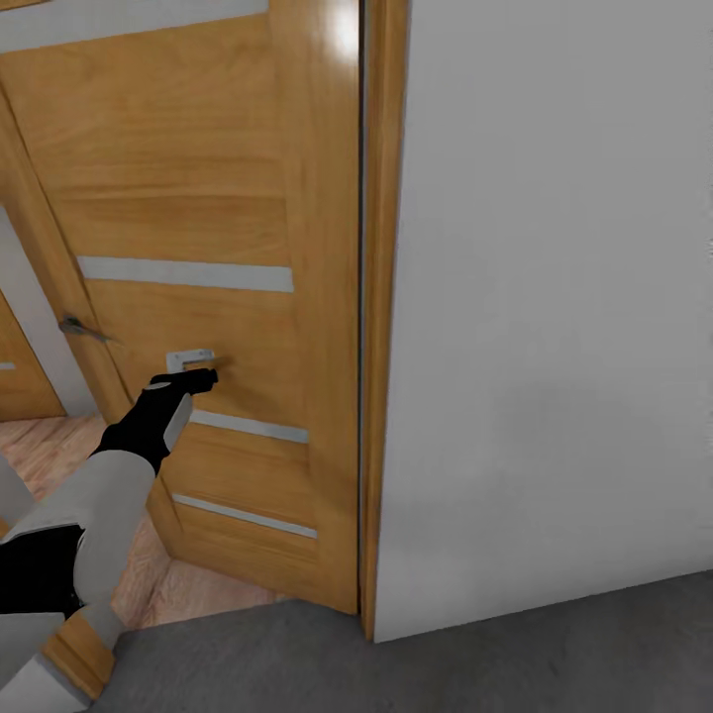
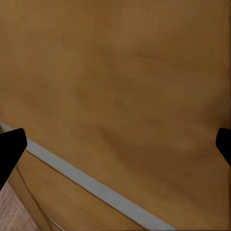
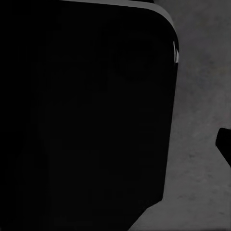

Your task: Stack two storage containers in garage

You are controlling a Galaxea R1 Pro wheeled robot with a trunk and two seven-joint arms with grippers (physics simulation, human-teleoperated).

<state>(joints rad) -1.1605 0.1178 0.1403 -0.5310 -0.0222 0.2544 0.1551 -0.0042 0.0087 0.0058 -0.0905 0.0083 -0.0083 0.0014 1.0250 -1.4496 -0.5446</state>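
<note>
The two storage containers are out of view. I face the garage's orange wooden door (image 1: 198,168) with frosted strips; it stands ajar, swung toward the wood-floored room. My left gripper (image 1: 203,376) is stretched out against the door's face at mid height. In the left wrist view the left gripper (image 2: 115,144) is open, its black fingertips (image 2: 9,144) wide apart with only door wood between them. In the right wrist view one black fingertip (image 3: 224,144) of my right gripper hangs over the grey concrete floor (image 3: 197,183), set far out as on an open gripper.
A white wall (image 1: 555,297) stands right of the door frame (image 1: 381,317). Grey concrete floor (image 1: 446,654) lies under me; light wood planks (image 1: 40,446) show past the door. A metal lever handle (image 1: 84,329) sits on the door's left edge. A dark body part (image 3: 82,115) fills much of the right wrist view.
</note>
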